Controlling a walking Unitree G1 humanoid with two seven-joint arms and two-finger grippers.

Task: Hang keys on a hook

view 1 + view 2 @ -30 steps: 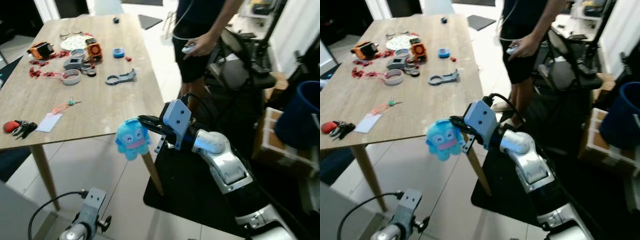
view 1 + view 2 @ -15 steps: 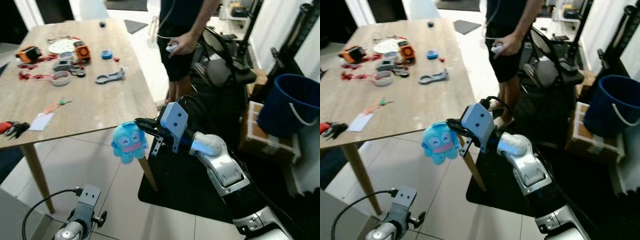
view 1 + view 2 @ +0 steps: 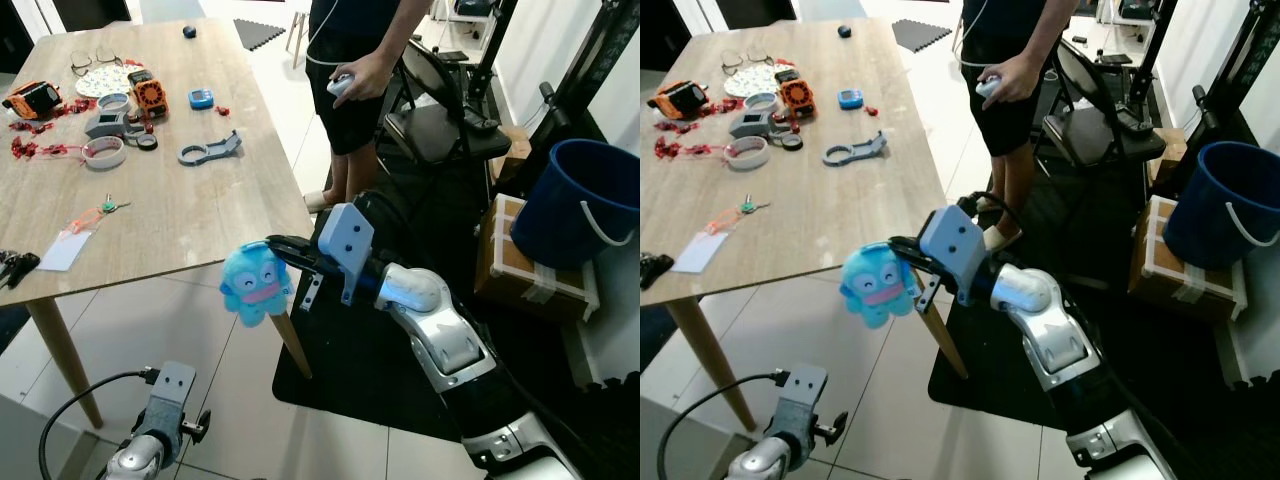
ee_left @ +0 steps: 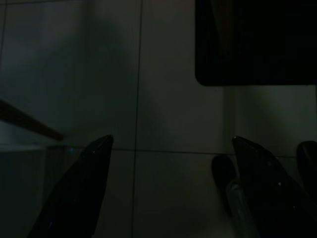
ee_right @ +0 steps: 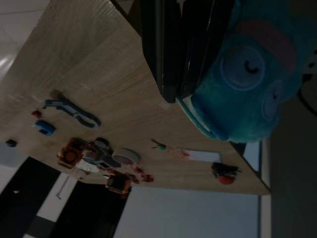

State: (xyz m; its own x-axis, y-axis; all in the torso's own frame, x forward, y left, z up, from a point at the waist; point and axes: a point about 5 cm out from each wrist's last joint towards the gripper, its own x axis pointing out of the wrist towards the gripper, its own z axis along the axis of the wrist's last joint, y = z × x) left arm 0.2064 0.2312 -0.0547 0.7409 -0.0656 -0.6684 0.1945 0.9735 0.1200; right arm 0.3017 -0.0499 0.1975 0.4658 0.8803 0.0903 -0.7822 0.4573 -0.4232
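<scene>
My right gripper (image 3: 274, 246) is shut on the teal loop (image 5: 191, 117) of a blue plush keychain (image 3: 255, 286) with a smiling face. The plush hangs in the air just off the near right corner of the wooden table (image 3: 190, 215), above the tiled floor. In the right wrist view the two black fingers (image 5: 171, 59) lie pressed together beside the plush (image 5: 247, 74). My left arm (image 3: 160, 420) hangs idle at the lower left. Its gripper (image 4: 172, 140) is open over dim floor tiles.
The table holds tape rolls, orange parts, glasses and a small key with an orange tag (image 3: 95, 212). A person (image 3: 350, 80) stands past the table's right side holding a controller. A chair (image 3: 440, 120), blue bucket (image 3: 575, 200), cardboard box (image 3: 520, 270) and black mat (image 3: 370, 370) fill the right.
The camera has shifted, bringing the bucket and box fully into view. My right gripper still holds the plush at the table corner, in much the same pose.
</scene>
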